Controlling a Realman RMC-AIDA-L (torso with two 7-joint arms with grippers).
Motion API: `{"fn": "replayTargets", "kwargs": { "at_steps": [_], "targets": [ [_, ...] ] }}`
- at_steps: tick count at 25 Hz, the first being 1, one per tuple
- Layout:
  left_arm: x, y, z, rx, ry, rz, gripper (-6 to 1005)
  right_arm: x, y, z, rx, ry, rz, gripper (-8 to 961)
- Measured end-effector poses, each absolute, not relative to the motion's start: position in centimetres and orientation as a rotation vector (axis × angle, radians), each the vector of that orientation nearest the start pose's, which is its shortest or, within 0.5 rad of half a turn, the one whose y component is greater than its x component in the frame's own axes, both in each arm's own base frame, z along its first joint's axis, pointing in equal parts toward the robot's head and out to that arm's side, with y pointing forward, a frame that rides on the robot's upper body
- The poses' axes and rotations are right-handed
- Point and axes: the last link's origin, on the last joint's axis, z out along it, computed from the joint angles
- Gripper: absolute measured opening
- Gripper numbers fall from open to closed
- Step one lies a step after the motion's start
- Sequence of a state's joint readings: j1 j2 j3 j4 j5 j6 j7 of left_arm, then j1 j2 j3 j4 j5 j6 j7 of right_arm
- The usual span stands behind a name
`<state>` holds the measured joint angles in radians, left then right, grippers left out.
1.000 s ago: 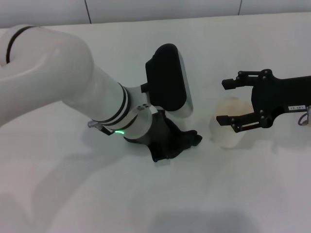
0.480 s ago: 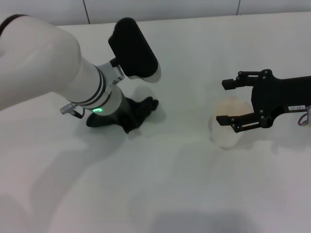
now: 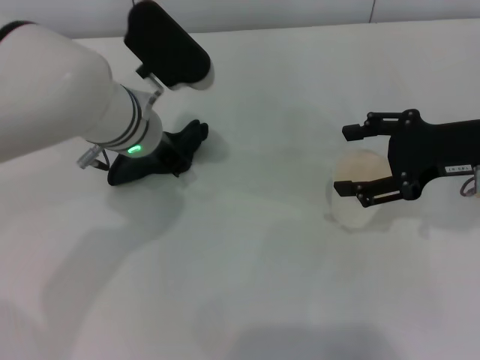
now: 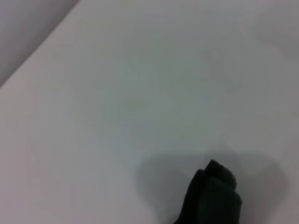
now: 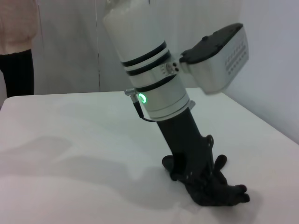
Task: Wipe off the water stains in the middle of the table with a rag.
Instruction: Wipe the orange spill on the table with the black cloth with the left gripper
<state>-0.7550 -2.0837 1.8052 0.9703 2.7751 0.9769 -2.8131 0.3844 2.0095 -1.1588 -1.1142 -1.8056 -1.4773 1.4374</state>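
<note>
Left gripper (image 5: 196, 179) (prob. clamped) pressing rag (image 3: 161, 152)

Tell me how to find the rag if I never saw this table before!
Look at the big white table and follow the robot's thick white left arm down to its end effector. Pressed on the table under it is the rag, a crumpled dark cloth. It is soft and folded, unlike the hard black right end effector far across the table.

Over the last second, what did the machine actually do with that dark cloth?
The left gripper, pressing on the rag, dragged it across the table toward the robot's left, away from the water stains. The right gripper stayed open beside the stain, which looks unchanged.
</note>
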Motion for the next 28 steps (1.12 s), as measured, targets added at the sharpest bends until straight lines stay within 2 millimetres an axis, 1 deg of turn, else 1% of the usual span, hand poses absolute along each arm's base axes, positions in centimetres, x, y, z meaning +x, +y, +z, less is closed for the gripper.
{"fn": "replayTargets", "kwargs": {
  "at_steps": [3,7,12,14,19,22,25,28],
  "targets": [
    [-18.4,39.9,-7.8,-2.379,-0.637,0.565,86,21.7,33.1,2.9,-2.824,0.094,0.431,857],
    [-17.7,39.4,-7.2,-2.404,-0.692,0.584,87,21.7,33.1,3.0,-2.825,0.093,0.431,857],
    [-17.1,37.8,-6.0,-2.501,-0.776,0.645,88,21.7,33.0,3.0,-2.825,0.087,0.431,857],
    [-17.1,37.0,-5.6,-2.541,-0.805,0.695,88,21.7,33.0,3.0,-2.826,0.086,0.431,857],
    [-17.5,35.6,-4.8,-2.574,-0.835,0.8,89,21.6,33.0,3.0,-2.829,0.084,0.429,857],
    [-17.7,35.7,-4.2,-2.561,-0.878,0.802,89,21.6,33.0,3.0,-2.831,0.082,0.428,857],
    [-18.1,36.2,-3.7,-2.538,-0.926,0.751,90,21.5,33.0,3.0,-2.834,0.08,0.427,857],
    [-18.1,36.5,-3.6,-2.531,-0.952,0.698,90,21.5,33.0,2.9,-2.836,0.08,0.43,857]
  ]
}}
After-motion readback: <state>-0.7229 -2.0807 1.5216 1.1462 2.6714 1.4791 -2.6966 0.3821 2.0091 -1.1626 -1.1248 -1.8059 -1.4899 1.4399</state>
